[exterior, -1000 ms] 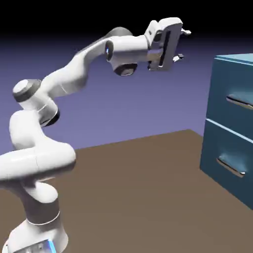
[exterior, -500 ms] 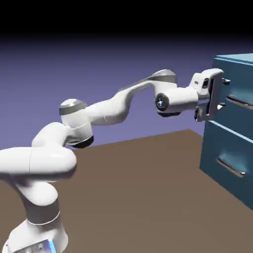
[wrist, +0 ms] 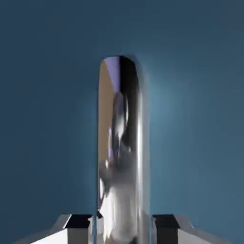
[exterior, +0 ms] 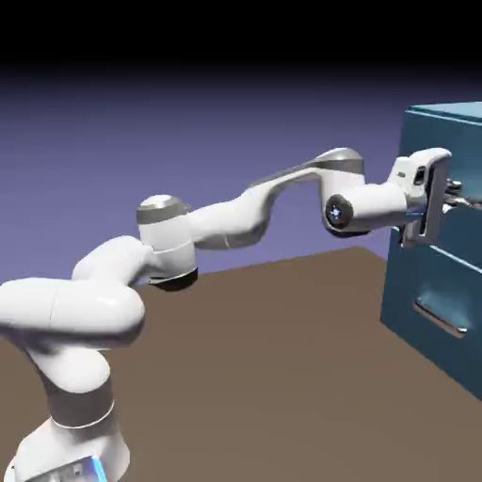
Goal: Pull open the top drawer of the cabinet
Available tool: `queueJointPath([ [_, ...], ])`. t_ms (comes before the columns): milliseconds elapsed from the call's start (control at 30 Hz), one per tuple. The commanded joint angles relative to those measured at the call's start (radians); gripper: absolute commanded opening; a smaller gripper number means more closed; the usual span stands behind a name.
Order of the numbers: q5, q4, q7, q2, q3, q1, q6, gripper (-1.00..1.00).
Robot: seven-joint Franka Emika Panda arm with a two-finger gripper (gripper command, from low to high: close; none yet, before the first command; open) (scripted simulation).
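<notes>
The teal-blue cabinet [exterior: 425, 247] stands at the exterior view's right. My gripper [exterior: 456, 200] is pressed up against the top drawer [exterior: 467, 155], right at its silver bar handle. In the hand view the handle [wrist: 121, 143] runs as a shiny bar up from the bottom edge, set against the drawer's teal front [wrist: 47, 95]. It sits tightly between my two grey fingertips [wrist: 78, 223], which touch it on both sides. My gripper [wrist: 122, 226] is shut on the handle. The drawer front looks flush with the cabinet.
The lower drawer [exterior: 424, 282] with its own silver handle [exterior: 441, 318] lies just beneath my hand. The brown table [exterior: 282, 377] stretches from the robot's base to the cabinet. The arm spans from the lower left to the cabinet.
The arm has swung down from high up and reached right to the cabinet. The gripper, open before, has closed on the top drawer's handle.
</notes>
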State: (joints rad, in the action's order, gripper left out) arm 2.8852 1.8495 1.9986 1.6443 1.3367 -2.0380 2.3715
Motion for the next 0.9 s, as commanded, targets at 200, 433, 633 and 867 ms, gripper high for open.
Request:
queueJointPath([
  [200,-0.009,0.254,0.023,0.017,-0.006,0.16,-0.094,-1.0],
  [433,-0.036,0.507,0.039,0.036,-0.02,0.331,-0.177,-1.0],
  [633,-0.075,0.714,0.047,0.058,-0.041,0.486,-0.23,-1.0],
  [867,-0.119,0.866,0.048,0.081,-0.066,0.612,-0.257,1.0],
])
